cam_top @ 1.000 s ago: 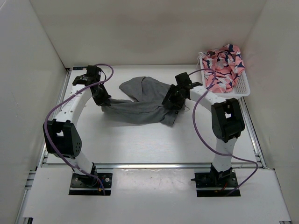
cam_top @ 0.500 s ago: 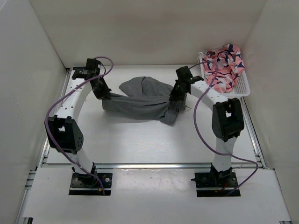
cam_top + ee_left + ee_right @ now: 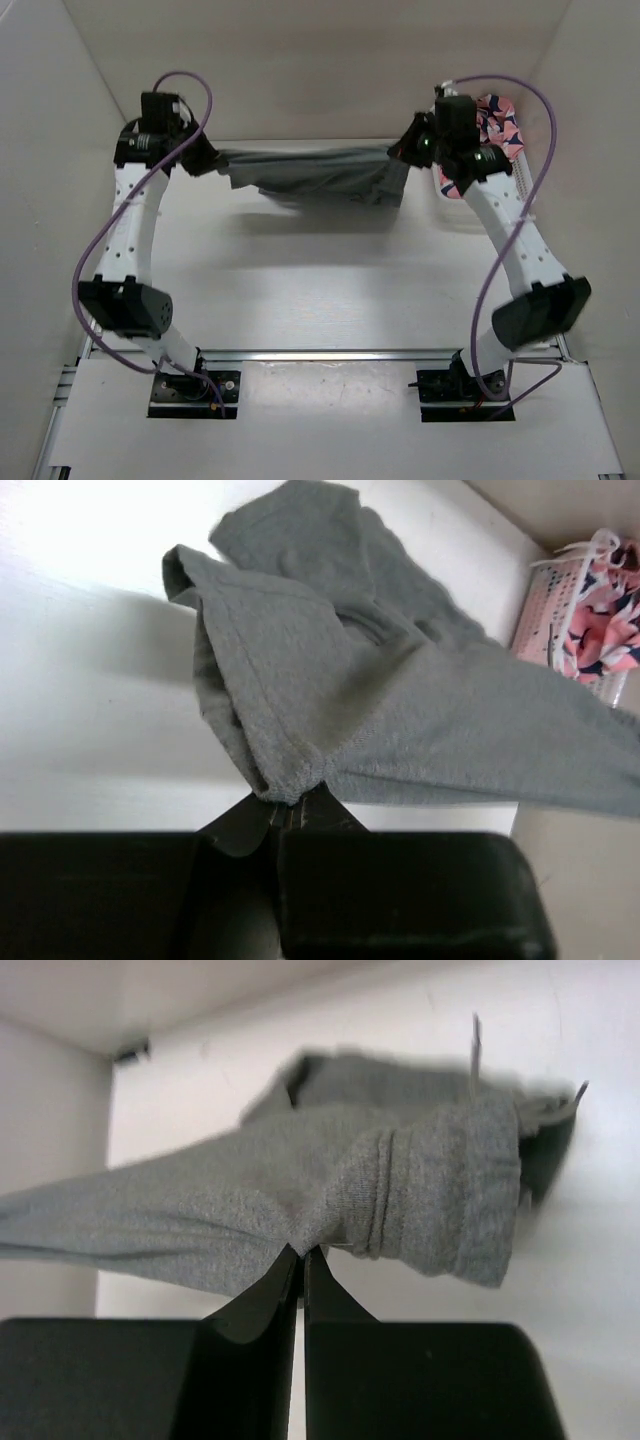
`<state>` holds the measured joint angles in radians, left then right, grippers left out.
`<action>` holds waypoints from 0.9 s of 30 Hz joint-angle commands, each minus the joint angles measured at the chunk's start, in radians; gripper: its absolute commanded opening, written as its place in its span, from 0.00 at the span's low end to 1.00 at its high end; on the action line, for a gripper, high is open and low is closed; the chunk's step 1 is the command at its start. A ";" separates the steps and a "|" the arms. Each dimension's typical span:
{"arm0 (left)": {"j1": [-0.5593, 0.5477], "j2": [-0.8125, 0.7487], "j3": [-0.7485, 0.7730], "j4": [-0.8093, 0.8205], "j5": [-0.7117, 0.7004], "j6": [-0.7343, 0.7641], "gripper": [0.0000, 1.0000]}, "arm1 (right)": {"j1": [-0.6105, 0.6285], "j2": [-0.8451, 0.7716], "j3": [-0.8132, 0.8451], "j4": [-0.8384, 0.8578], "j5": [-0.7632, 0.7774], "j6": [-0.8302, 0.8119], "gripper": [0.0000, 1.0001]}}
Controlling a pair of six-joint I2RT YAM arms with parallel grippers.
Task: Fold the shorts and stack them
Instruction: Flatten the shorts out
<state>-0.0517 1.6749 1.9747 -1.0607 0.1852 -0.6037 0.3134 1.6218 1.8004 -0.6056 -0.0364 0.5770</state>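
No writing, number, brand or sign can be read in any of the three views. On the shorts (image 3: 310, 172) only plain grey cloth and stitched hems show, with no legible tag or print. The pink cloth (image 3: 600, 630) in the white basket (image 3: 545, 605) carries dark and white shapes, not letters.
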 commanded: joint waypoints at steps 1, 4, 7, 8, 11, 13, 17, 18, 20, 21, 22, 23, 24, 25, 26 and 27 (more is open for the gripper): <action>0.029 -0.140 -0.333 0.030 -0.053 0.010 0.10 | 0.021 -0.127 -0.282 -0.040 0.050 -0.066 0.00; 0.020 -0.262 -0.601 0.074 -0.092 -0.016 0.10 | 0.061 -0.288 -0.597 -0.040 0.072 -0.034 0.00; 0.029 -0.290 -0.870 0.126 -0.014 -0.057 0.27 | 0.072 -0.401 -0.827 -0.040 -0.005 0.018 0.43; 0.029 -0.290 -0.926 0.155 0.005 -0.067 0.32 | 0.072 -0.431 -0.861 -0.055 -0.016 0.032 0.60; 0.006 -0.251 -0.924 0.156 0.017 -0.067 0.35 | 0.061 -0.456 -0.909 -0.085 -0.016 0.058 0.63; 0.006 -0.251 -0.924 0.156 0.017 -0.067 0.36 | 0.052 -0.456 -0.909 -0.103 -0.036 0.067 0.63; 0.006 -0.283 -0.915 0.131 -0.019 -0.067 0.49 | 0.015 -0.500 -0.978 -0.091 -0.109 0.127 0.63; 0.006 -0.296 -0.931 0.122 -0.030 -0.067 0.53 | 0.015 -0.513 -0.999 -0.065 -0.129 0.144 0.63; 0.006 -0.340 -0.959 0.099 -0.052 -0.090 0.60 | 0.006 -0.548 -1.077 -0.027 -0.174 0.209 0.64; 0.006 -0.357 -0.999 0.099 -0.052 -0.103 0.64 | 0.006 -0.560 -1.108 0.022 -0.192 0.239 0.64; 0.006 -0.372 -1.022 0.099 -0.052 -0.141 0.64 | 0.006 -0.588 -1.143 0.058 -0.239 0.268 0.68; 0.006 -0.386 -1.048 0.099 -0.052 -0.163 0.64 | 0.006 -0.602 -1.214 0.088 -0.258 0.303 0.69; -0.003 -0.397 -1.072 0.099 -0.052 -0.185 0.64 | 0.006 -0.615 -1.249 0.125 -0.279 0.370 0.71; -0.004 -0.406 -1.118 0.110 -0.052 -0.209 0.66 | 0.006 -0.643 -1.283 0.201 -0.296 0.406 0.73; -0.004 -0.406 -1.135 0.122 -0.052 -0.209 0.66 | 0.006 -0.655 -1.340 0.239 -0.307 0.440 0.73; -0.004 -0.382 -1.146 0.151 -0.043 -0.209 0.66 | 0.006 -0.665 -1.360 0.271 -0.316 0.490 0.73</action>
<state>-0.0494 1.2881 0.8742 -0.9413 0.1524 -0.7612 0.3210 0.9977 0.5018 -0.4973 -0.2592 0.8955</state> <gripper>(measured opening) 0.655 0.725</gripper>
